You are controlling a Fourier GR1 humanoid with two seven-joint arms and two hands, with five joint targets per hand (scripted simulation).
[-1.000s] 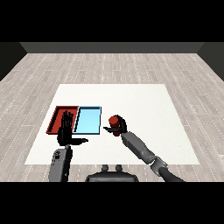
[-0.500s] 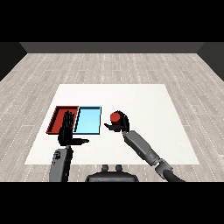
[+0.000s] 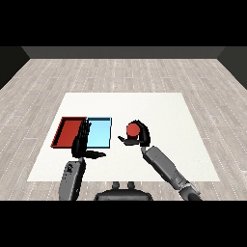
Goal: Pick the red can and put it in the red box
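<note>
Can (image 3: 132, 129) first: one red can, just right of the frame's middle, with my right robot hand (image 3: 140, 137) curled round it from the right and below. I cannot tell whether it is lifted or resting on the counter (image 3: 159, 111).

My worry is the route. The red tray (image 3: 69, 131) sits at the left of the frame, and the light blue tray (image 3: 99, 131) lies between it and the can, the two trays touching side by side. If I carry the can too low, I judge it could clip the blue tray's rim, and letting go early would land it in the wrong tray.

My left robot hand (image 3: 81, 142) is a second risk. It stands with fingers straight and spread, thumb out to the right, its fingertips over the seam where the two trays meet. I judge the right arm, crossing leftward, could brush it unless I pull it aside first.

Count: one can, two trays (one red, one light blue), two robot hands, one white counter.
</note>
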